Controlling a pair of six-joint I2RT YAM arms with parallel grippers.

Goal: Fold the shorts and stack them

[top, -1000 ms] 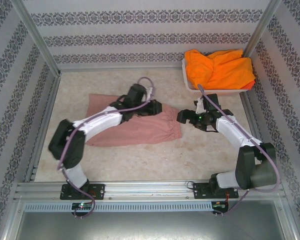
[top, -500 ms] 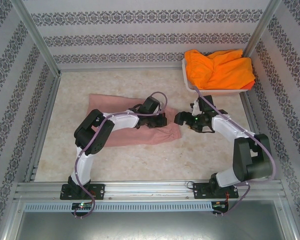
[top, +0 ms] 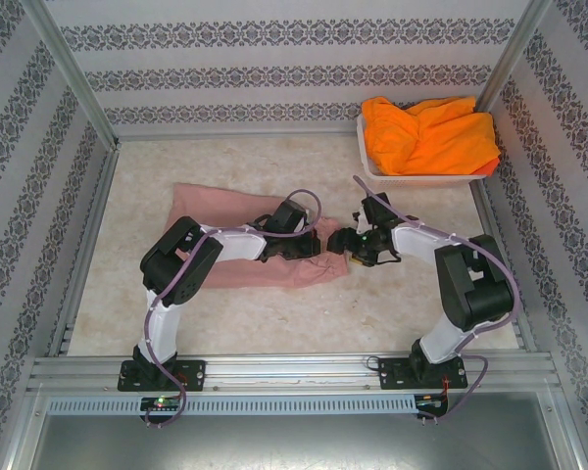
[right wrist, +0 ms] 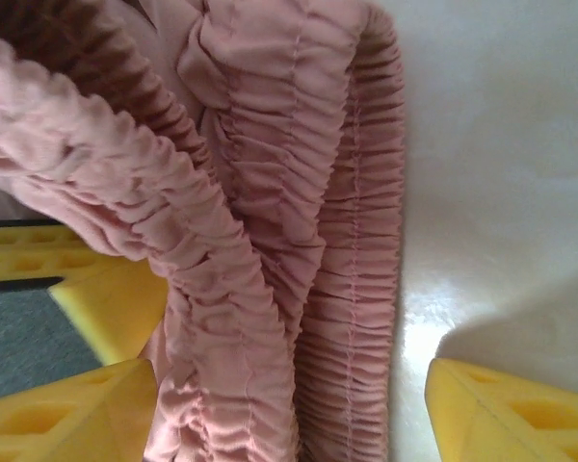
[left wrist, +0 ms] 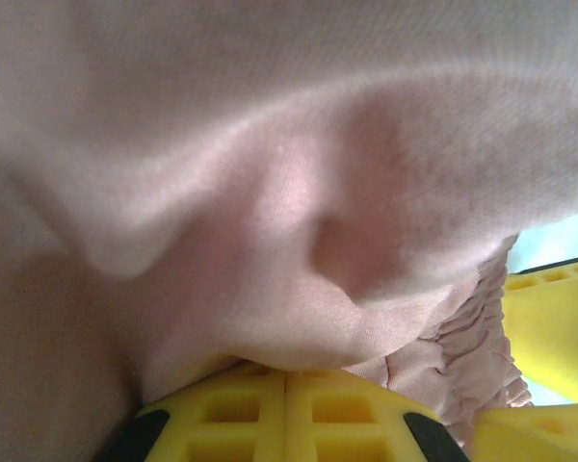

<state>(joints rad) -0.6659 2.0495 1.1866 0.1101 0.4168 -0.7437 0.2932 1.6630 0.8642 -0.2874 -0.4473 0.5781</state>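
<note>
The pink shorts (top: 201,208) lie spread on the table (top: 274,323), running from under the left gripper (top: 314,245) away along that arm. Their gathered waistband (right wrist: 260,192) is at the end where the 2 grippers meet. The cloth is soft and thin. It is smooth over the flat part, ruffled into tight ridges along the elastic, and humped into a loose bulge just above the left gripper's fingers (left wrist: 222,423).

Those 2 fingers meet along a seam with cloth welling out right over them, so the left gripper looks clamped on a pinch of the pink shorts. The right gripper (right wrist: 287,371) is wide open, straddling the waistband. 1 finger is on the cloth side and the other rests over bare table beyond the hem.

The step in hand seems to be taking hold of the waistband end for the 1st fold. Next, the right gripper needs to close on the elastic, catching both layers. Then both can lift together and carry that end across.

The orange shorts (top: 426,137) sit heaped in the basket (top: 421,179), well beyond the right gripper.
</note>
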